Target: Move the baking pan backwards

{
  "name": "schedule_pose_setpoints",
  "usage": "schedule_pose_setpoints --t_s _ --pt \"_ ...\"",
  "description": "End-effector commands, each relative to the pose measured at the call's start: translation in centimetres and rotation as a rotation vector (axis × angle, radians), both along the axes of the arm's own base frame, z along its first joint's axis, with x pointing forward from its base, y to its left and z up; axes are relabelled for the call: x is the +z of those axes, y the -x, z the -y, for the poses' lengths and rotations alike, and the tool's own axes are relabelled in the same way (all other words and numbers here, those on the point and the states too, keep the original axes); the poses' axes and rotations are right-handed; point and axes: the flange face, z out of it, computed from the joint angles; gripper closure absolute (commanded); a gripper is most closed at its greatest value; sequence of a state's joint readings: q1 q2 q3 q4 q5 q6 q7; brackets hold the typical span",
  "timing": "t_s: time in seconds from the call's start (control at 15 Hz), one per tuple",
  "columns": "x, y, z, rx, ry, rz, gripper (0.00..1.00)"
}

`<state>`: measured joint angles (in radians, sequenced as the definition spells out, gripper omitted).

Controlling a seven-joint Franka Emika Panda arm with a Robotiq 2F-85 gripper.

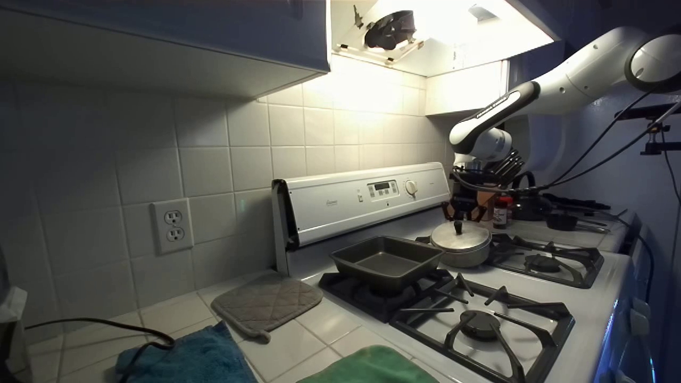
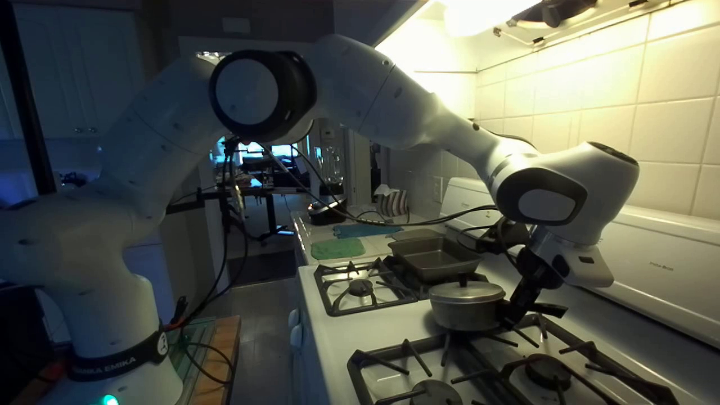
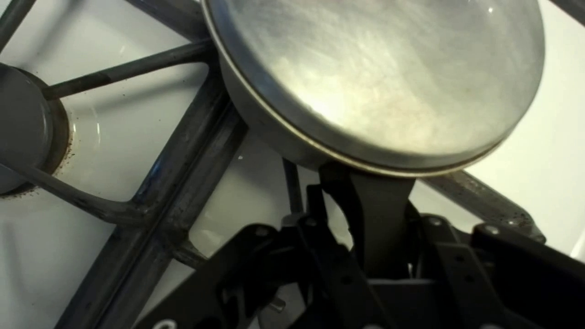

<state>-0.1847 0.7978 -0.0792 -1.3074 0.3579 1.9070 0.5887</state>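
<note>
Gripper (image 3: pixel 372 210) straddling handle (image 3: pixel 387 205) of lidded pot (image 3: pixel 379 91); baking pan (image 1: pixel 391 263) empty.

Gripper (image 2: pixel 514 315) beside lidded pot (image 2: pixel 466 312), baking pan (image 2: pixel 433 259) (dark, rectangular) beyond.

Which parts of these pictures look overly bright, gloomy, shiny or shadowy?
In both exterior views, the hood lamp burns out to white; in an exterior view, the cabinets at far left sink into gloom; in the wrist view, glare brightens the silver lid, and the burner grate casts soft shadows on the white stovetop.
</note>
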Motion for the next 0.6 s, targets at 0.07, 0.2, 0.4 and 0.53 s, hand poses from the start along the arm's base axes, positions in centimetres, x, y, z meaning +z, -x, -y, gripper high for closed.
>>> schedule_pose_setpoints --t_s 0.07,0.2,0.4,0.53 --pt "-0.08 0.81 -0.24 0.011 -0.007 -0.036 0.51" --pt "-0.08 0.87 -0.26 0.011 -0.010 -0.042 0.38" --pt "-0.17 1.00 -0.35 0.013 -0.015 -0.055 0.35" --pt "-0.22 1.09 -0.38 0.014 -0.019 -0.068 0.37"
